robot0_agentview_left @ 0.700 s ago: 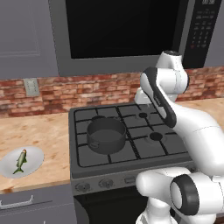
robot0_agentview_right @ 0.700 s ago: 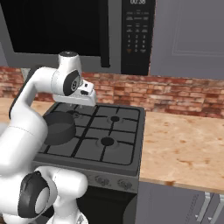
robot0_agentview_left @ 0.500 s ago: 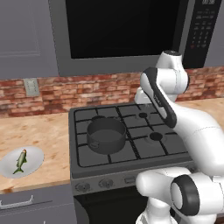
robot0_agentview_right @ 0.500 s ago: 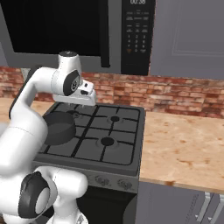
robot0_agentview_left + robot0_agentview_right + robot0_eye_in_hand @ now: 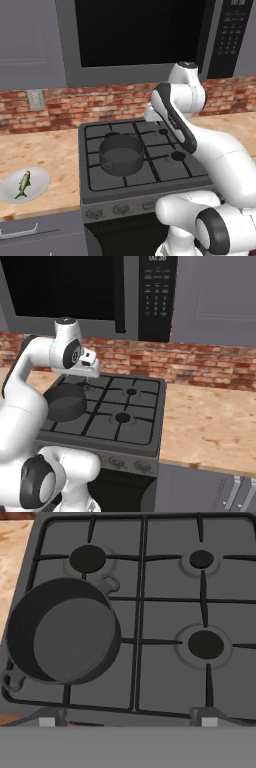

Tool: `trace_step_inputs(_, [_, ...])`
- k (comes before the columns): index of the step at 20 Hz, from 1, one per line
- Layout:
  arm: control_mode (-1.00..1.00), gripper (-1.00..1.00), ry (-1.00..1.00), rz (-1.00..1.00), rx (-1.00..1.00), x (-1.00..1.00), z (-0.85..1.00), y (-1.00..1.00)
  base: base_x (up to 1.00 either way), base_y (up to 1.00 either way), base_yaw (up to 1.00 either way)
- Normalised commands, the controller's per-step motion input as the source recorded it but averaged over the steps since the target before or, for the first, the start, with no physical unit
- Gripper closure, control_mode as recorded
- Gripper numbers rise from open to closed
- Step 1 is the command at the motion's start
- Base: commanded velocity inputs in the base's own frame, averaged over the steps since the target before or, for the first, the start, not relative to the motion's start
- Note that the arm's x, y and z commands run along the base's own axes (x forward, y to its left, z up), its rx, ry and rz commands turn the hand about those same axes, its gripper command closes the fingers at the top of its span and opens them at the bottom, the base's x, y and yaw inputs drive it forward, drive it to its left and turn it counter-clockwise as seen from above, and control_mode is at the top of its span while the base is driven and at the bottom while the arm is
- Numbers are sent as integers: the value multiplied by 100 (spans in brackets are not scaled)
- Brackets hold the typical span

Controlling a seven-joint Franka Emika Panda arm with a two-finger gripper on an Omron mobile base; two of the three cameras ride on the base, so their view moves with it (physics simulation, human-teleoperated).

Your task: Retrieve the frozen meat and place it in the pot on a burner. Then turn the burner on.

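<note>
The frozen meat (image 5: pixel 23 184), a small green-grey fish, lies on a round white plate (image 5: pixel 39 179) on the counter left of the stove. The dark grey pot (image 5: pixel 121 153) (image 5: pixel 65 402) (image 5: pixel 62 632) stands empty on the front left burner, with two short side handles. My gripper (image 5: pixel 127 721) hangs high over the stove, looking straight down, and it is open with nothing between its wide-set fingertips (image 5: pixel 47 720). In the right base view the hand (image 5: pixel 88 364) hovers above the back left burner, well clear of the pot.
The stove (image 5: pixel 150 170) has three free burners and a row of knobs (image 5: pixel 120 210) (image 5: pixel 116 461) along its front. A dark microwave (image 5: pixel 155 291) hangs above. Wooden counter (image 5: pixel 210 421) runs on both sides, backed by a brick wall.
</note>
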Motion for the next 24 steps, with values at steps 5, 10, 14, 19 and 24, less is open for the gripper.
trace_step_inputs(5, [-100,-100,0,0,2,0,-26,77,0,0,0])
trace_step_inputs(10, [-100,-100,0,0,1,0,-20,76,0,0,0])
trace_step_inputs(14, [-100,-100,0,0,0,0,-4,64,0,0,0])
trace_step_inputs(19, [-100,-100,0,0,0,0,0,58,0,0,0])
trace_step_inputs(24, [-100,-100,0,0,0,0,0,62,0,0,0])
